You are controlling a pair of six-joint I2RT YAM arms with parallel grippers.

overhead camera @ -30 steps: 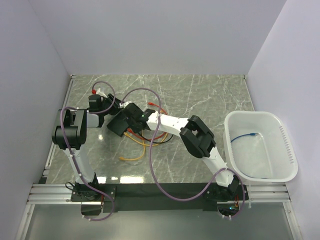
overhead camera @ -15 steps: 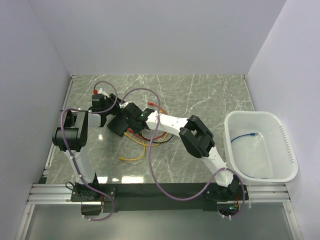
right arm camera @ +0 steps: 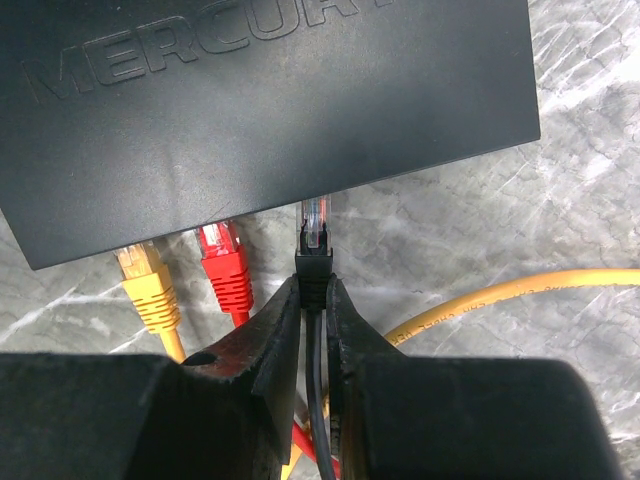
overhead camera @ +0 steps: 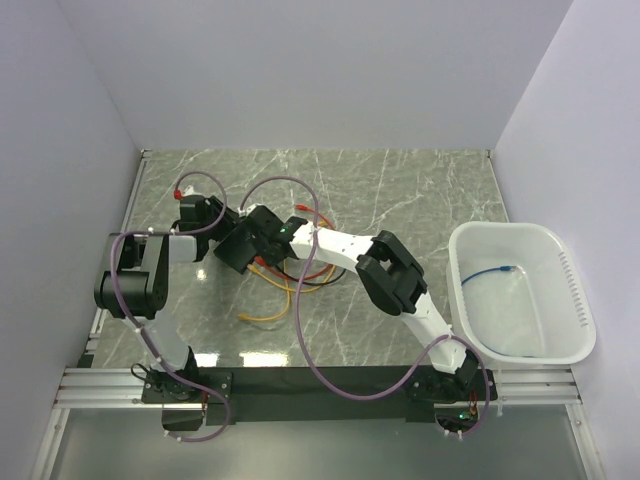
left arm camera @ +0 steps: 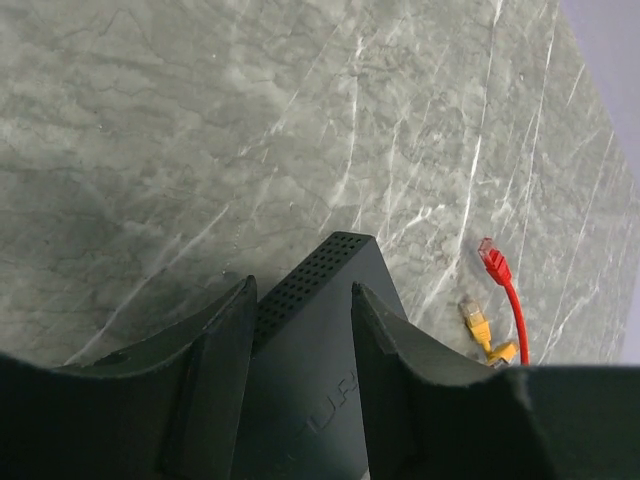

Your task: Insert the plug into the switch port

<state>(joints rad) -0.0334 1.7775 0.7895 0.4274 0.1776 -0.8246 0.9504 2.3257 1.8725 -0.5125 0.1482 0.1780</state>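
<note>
insertion step: right tool (right arm camera: 312,300) pinches the black plug (right arm camera: 315,235) at the switch (right arm camera: 270,110) edge; left tool (left arm camera: 302,290) is open at the switch. next, i judge, push it straight in.

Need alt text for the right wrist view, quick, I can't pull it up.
The right end effector pinches a black plug by its boot, clear tip meeting the long edge of the switch. A red plug and a yellow plug sit in ports beside it.

My left arm (overhead camera: 140,272) folds inward, my left gripper (left arm camera: 300,290) open at the switch (left arm camera: 312,400). My right arm (overhead camera: 395,275) stretches across leftward, my right gripper (right arm camera: 313,292) pinched narrow on the plug (right arm camera: 314,240).
</note>
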